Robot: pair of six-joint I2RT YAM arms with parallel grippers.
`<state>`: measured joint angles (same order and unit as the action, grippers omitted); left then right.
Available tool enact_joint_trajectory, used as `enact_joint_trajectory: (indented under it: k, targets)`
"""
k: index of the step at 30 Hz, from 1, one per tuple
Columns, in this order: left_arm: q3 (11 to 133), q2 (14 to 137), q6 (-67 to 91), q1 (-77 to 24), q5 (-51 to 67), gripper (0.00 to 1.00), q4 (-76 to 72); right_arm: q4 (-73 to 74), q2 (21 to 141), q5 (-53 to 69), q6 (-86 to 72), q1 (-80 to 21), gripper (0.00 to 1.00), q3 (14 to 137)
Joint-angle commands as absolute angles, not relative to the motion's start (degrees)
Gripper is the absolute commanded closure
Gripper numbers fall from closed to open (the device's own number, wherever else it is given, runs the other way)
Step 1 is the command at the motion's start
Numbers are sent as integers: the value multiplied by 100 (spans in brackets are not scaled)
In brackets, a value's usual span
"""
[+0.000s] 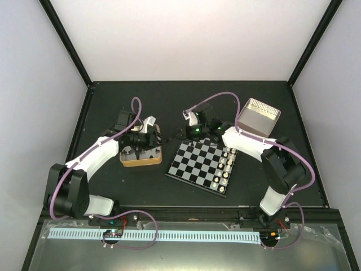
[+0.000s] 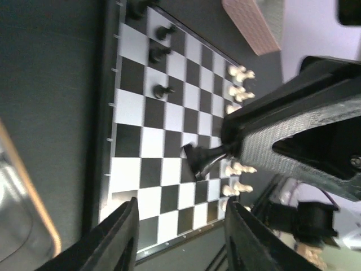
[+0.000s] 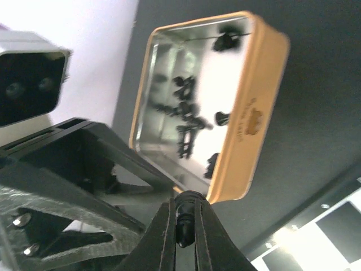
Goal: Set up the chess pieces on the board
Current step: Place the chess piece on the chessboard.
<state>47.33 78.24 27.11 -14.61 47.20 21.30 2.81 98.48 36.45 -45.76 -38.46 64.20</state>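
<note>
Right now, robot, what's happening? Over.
Right gripper shut on a black chess piece, near the board. Left gripper open, empty, above the board. More black pieces in tin. Nothing seen blocking board.

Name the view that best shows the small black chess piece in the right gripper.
Left wrist: the black chess piece shows nearly whole, side-on over the checkered board. Right wrist shows only part of it between the fingers of the right gripper; the top view cannot resolve it.
</note>
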Motion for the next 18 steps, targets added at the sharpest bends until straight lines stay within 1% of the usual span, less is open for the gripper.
enact_joint_trajectory:
  k: [1,2,4,8,15,18]
  targets:
    - [4705,7454,2618,-1445,3299,53,2440,1492,9894,2105,-3715,-3853,99,6822]
    - [4676,7387,2617,-1430,3072,51,2462,1787,9908,1601,-3567,-3858,99,6886]
    - [4620,7132,2626,-1408,2642,48,2520,2101,9941,1009,-3344,-3851,99,6964]
    - [4526,6816,2752,-1372,1866,48,2592,2832,10164,287,-3021,-3889,97,7432]
    - [4402,6413,2932,-1336,1473,48,2475,3385,10747,-277,-2721,-4069,96,8103]
    - [4394,6400,2936,-1337,1456,48,2508,3521,10976,-298,-2684,-4115,96,8303]
